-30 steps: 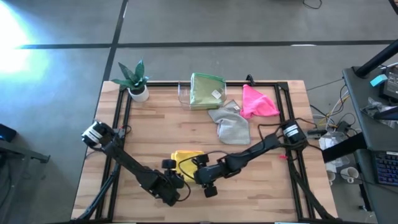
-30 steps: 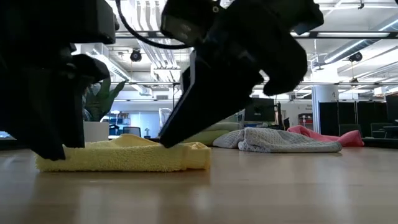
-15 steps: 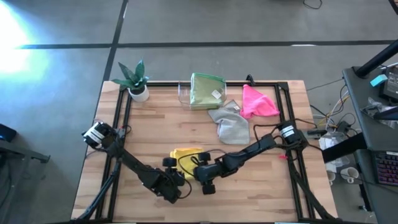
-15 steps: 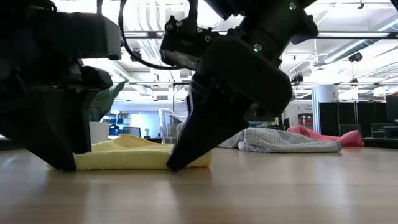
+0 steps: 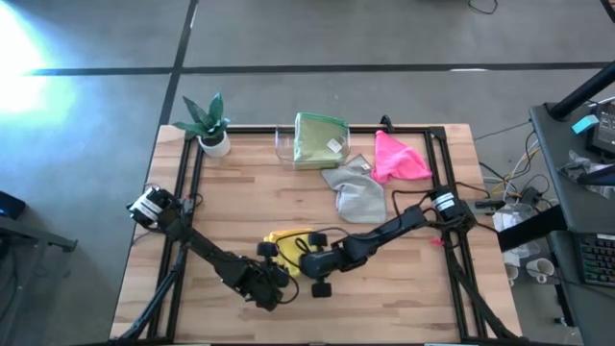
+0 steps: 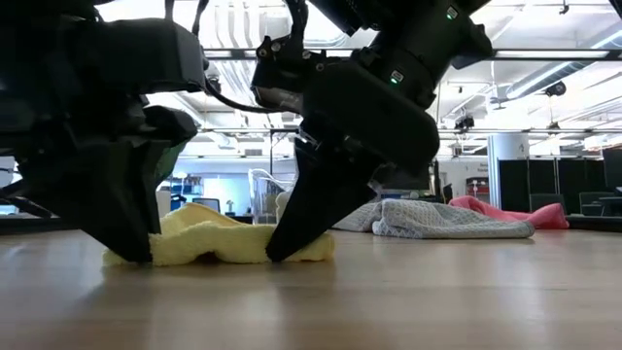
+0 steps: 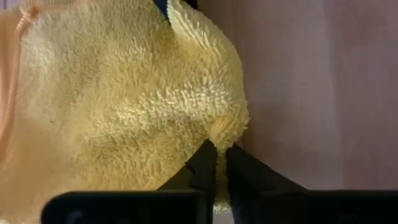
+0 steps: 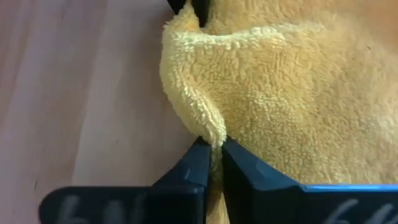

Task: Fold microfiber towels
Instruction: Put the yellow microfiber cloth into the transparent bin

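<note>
Yellow microfiber towel point(image 5: 288, 243) is pinched at near corners by left gripper point(image 7: 219, 163) and right gripper point(image 8: 213, 151), likely for lifting into a fold.

I count four loose towels — yellow towel point(image 5: 288, 241), grey towel point(image 5: 356, 194), pink towel point(image 5: 397, 160), green towel point(image 5: 318, 140) — one potted plant point(image 5: 209, 125), and two grippers, left gripper point(image 7: 216, 163) and right gripper point(image 8: 211, 154).
</note>
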Controlling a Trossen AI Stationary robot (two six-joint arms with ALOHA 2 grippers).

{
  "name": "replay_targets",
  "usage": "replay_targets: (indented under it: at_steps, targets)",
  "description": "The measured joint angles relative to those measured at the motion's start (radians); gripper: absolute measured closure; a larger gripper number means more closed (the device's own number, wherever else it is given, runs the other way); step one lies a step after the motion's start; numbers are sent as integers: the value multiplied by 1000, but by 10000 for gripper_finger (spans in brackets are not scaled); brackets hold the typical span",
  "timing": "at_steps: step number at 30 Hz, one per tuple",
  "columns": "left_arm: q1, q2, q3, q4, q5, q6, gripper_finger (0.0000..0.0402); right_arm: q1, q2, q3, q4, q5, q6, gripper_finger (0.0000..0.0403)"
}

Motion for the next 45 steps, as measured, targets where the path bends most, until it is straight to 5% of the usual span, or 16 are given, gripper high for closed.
replay_targets:
  at_steps: [9,24,33,45]
  targets:
    - [28,-58,-6,-16,56,57,399,2,-60,70,-166,-27,72,393]
    - [175,-333,11,-150,219,265,400,1,-115,263,-455,31,194,394]
    - [285,-438,11,-221,215,446,400,-46,-118,384,-605,153,185,394]
    - [475,-496,34,-211,144,522,400,-185,-174,416,-752,189,148,394]
